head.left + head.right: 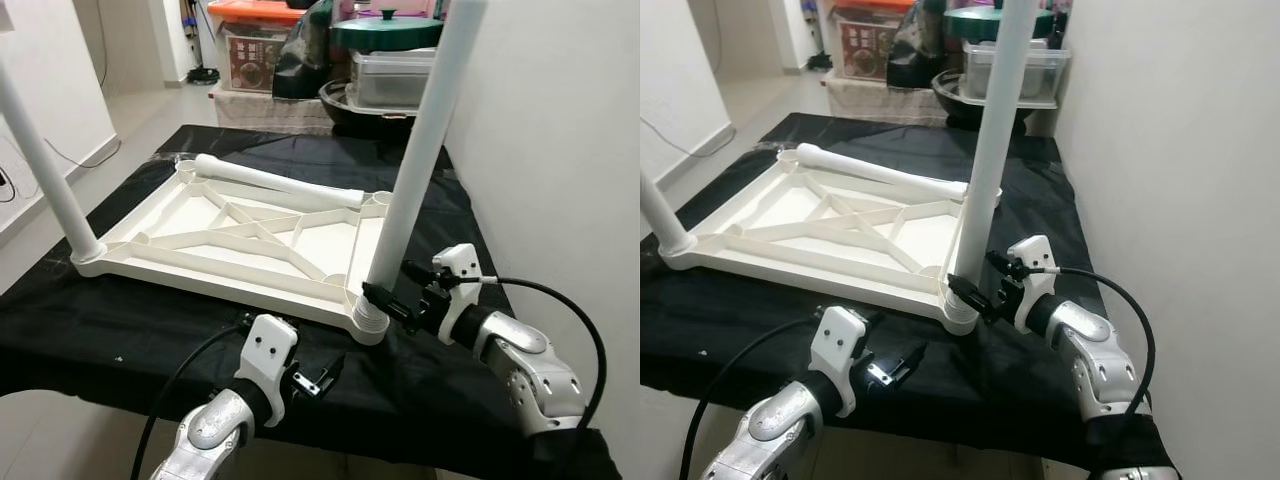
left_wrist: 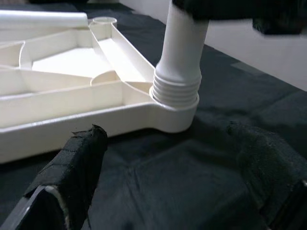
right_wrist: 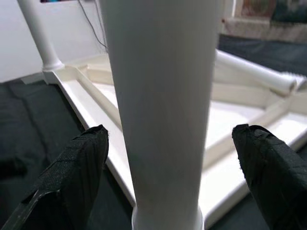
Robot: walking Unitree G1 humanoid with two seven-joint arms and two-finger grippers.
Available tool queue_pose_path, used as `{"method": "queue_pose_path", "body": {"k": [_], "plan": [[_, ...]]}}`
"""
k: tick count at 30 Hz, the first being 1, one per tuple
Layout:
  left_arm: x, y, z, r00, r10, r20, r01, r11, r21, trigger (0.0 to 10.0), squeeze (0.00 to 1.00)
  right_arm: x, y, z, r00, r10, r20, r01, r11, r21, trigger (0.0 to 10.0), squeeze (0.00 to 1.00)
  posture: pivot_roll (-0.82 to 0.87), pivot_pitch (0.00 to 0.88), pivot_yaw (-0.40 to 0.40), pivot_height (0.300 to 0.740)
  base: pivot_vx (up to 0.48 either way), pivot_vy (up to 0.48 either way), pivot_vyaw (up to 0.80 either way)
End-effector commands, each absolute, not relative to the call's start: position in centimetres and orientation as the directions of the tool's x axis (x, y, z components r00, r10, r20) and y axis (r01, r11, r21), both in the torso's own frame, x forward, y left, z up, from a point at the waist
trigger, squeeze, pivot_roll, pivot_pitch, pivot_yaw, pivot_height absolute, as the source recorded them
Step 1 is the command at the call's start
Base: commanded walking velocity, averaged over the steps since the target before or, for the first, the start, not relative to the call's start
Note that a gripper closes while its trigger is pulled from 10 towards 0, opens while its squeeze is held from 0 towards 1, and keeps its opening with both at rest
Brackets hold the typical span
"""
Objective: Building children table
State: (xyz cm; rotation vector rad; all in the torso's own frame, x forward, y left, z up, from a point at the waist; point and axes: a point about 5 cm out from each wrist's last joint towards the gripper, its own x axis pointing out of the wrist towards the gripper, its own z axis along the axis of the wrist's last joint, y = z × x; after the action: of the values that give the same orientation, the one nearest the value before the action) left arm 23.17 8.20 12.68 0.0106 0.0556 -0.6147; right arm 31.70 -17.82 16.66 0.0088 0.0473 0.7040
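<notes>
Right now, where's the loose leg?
The loose leg lies flat across the far end of the upturned tabletop, beyond the upright leg by the right gripper.

1 white tabletop lies upside down on 1 black-covered counter. 3 white table legs: 2 upright in corner sockets, 1 lying loose across the tabletop. 2 grippers: left gripper, right gripper
</notes>
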Motion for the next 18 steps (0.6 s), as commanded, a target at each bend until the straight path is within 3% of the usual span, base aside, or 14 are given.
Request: {"method": "queue_pose_path", "body": {"k": [1, 18], "plan": [[22.9, 8.1, 12.8, 0.806, -0.589, -0.061, 0.589, 0.808, -0.013, 10.0, 0.00, 32.0, -17.6, 16.8, 0.753, 0.658, -0.025, -0.658, 0.753, 0.027, 10.0, 0.00, 0.19, 0.000, -0.104, 0.740, 0.000, 0.000, 0.00], [22.7, 8.0, 12.6, 0.806, -0.586, -0.085, 0.588, 0.809, -0.011, 10.0, 0.00, 34.0, -16.2, 18.4, 0.725, 0.687, 0.047, -0.688, 0.725, 0.021, 10.0, 0.00, 0.19, 0.000, -0.116, 0.740, 0.000, 0.000, 0.00]]}}
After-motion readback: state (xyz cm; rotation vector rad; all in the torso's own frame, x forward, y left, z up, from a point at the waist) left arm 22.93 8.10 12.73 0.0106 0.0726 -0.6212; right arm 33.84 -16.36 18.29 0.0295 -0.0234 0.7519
